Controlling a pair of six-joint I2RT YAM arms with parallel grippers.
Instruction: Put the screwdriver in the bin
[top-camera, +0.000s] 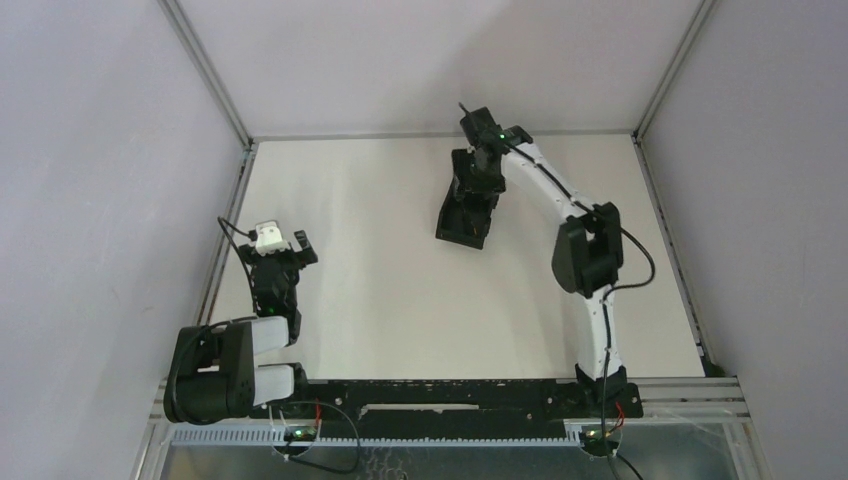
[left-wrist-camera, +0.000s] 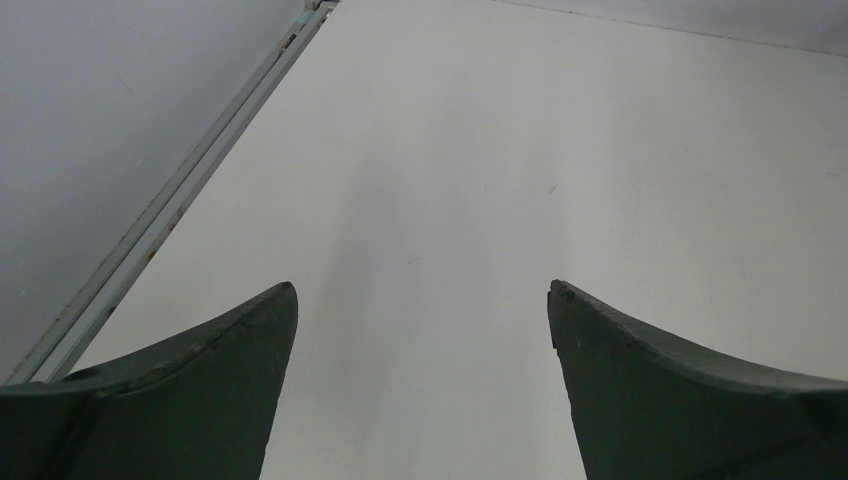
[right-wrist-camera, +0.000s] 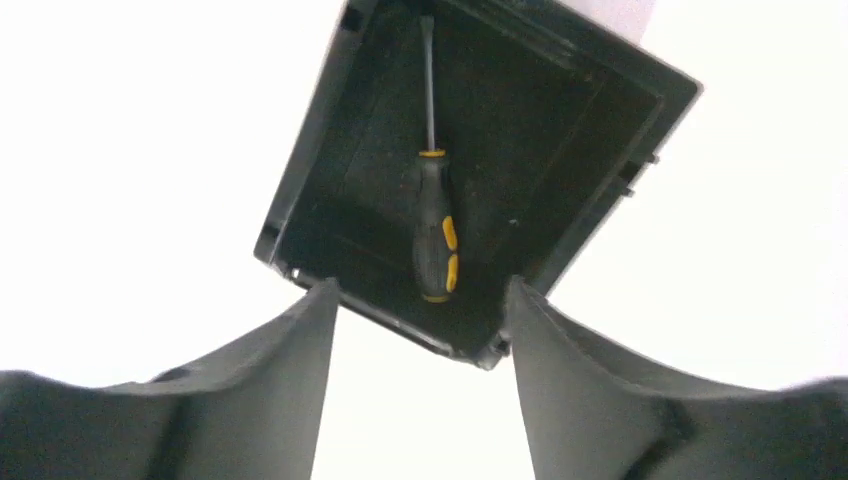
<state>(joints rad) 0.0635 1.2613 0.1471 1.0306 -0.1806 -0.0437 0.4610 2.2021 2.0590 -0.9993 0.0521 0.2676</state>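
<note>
The screwdriver (right-wrist-camera: 436, 225) is inside the bin (right-wrist-camera: 560, 140), apparently flat on the floor. Its shaft points to the top of the right wrist frame and its handle to the bottom. The right gripper (right-wrist-camera: 422, 290) hangs over the bin, fingers spread, pinching nothing. In the top view the bin sits upper centre on the table (top-camera: 370, 280) — too dark there to make out the tool. The left gripper (left-wrist-camera: 422, 290) is also spread — lower left, over bare table.
</note>
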